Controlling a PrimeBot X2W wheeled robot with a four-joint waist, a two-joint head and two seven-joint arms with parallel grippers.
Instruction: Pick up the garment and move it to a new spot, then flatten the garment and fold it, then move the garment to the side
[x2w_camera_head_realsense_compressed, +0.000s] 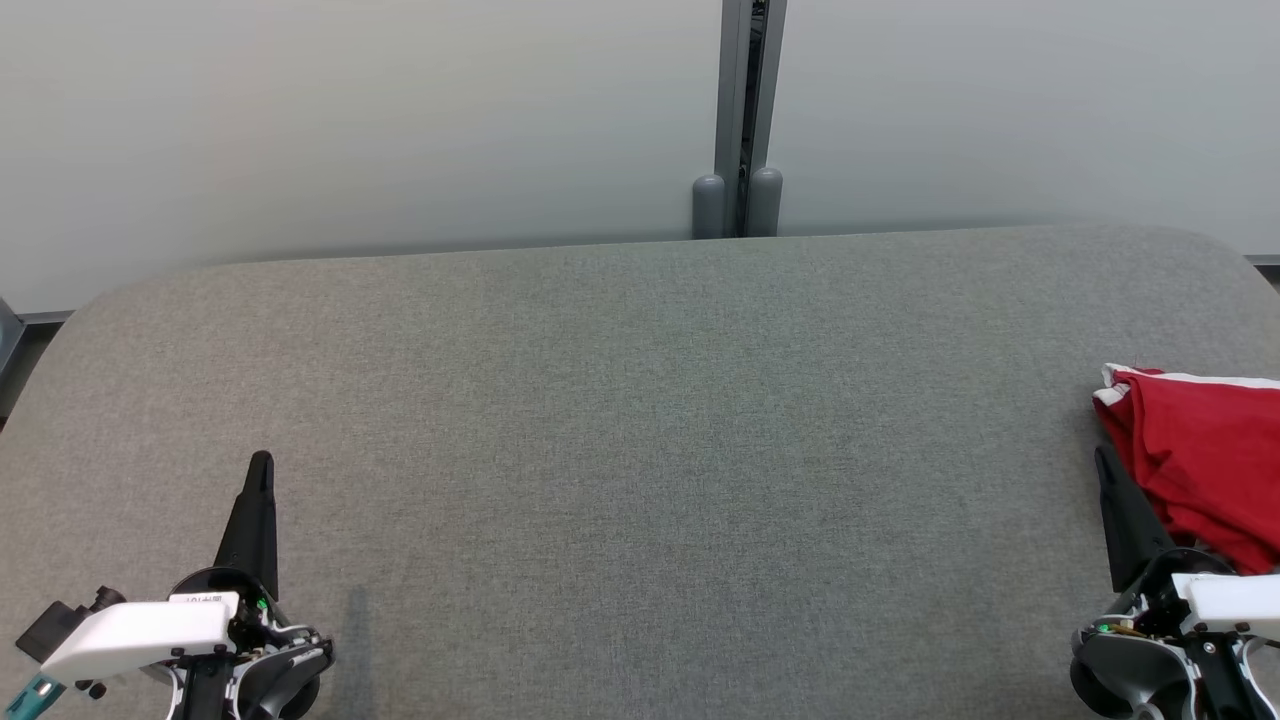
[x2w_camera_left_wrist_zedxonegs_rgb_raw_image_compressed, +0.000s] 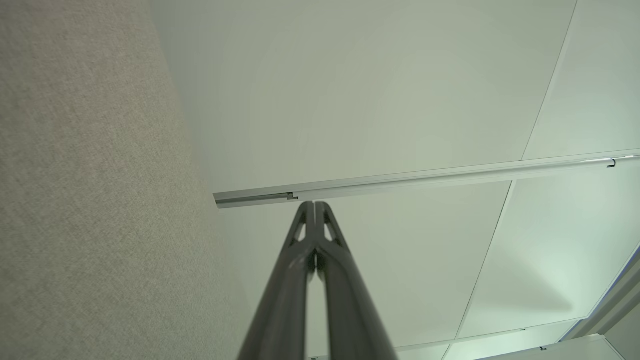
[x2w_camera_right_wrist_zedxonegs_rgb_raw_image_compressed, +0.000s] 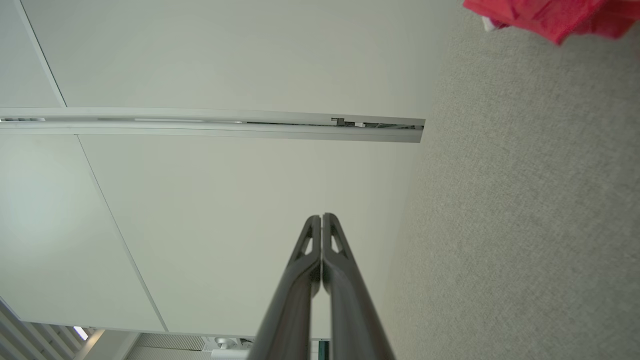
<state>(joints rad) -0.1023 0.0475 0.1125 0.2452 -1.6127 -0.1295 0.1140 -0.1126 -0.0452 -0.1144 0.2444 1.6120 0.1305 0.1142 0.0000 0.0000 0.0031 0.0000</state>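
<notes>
A red garment (x2w_camera_head_realsense_compressed: 1205, 455) with a white trim lies bunched at the right edge of the grey fabric table (x2w_camera_head_realsense_compressed: 640, 400), partly cut off by the head view's border. My right gripper (x2w_camera_head_realsense_compressed: 1103, 457) is shut and empty, its fingers just left of the garment's near edge. In the right wrist view that gripper (x2w_camera_right_wrist_zedxonegs_rgb_raw_image_compressed: 321, 216) points along the table toward the wall, with the red garment (x2w_camera_right_wrist_zedxonegs_rgb_raw_image_compressed: 545, 15) at the top right. My left gripper (x2w_camera_head_realsense_compressed: 261, 460) is shut and empty at the lower left of the table, far from the garment. Its closed fingertips (x2w_camera_left_wrist_zedxonegs_rgb_raw_image_compressed: 314, 204) point at the wall.
A pale wall panel stands behind the table, with a grey metal post (x2w_camera_head_realsense_compressed: 742, 120) at its seam behind the far edge. The table's corners are rounded. A wide stretch of bare grey fabric lies between the two grippers.
</notes>
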